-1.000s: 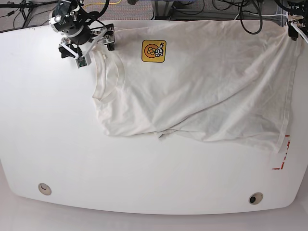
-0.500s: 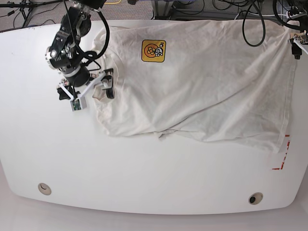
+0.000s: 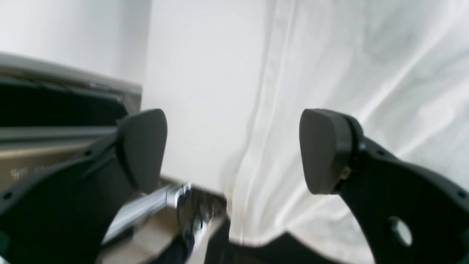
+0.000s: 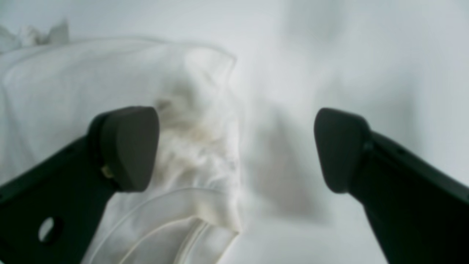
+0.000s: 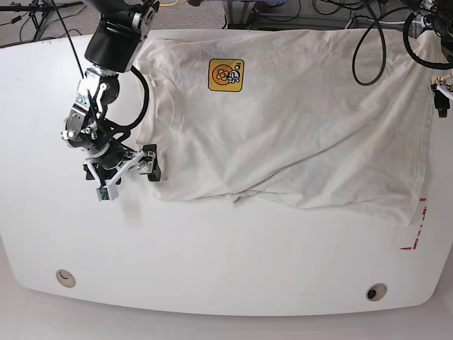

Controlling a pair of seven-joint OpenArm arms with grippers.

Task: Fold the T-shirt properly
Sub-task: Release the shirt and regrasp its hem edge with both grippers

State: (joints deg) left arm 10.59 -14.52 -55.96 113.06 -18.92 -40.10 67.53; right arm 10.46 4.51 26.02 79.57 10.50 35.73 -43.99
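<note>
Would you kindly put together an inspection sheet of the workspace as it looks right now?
Surface: white table, two round ports near the front edge, red tape marks at one side.
Job's things: T-shirt spread out, wrinkled, printed graphic facing up, not folded.
Clutter: nothing seen.
Hands: right hand open at the shirt's sleeve corner; left hand open beside the hem.
Cables: black cables draped over the far edge.
Surroundings: stands and wiring behind the table.
</note>
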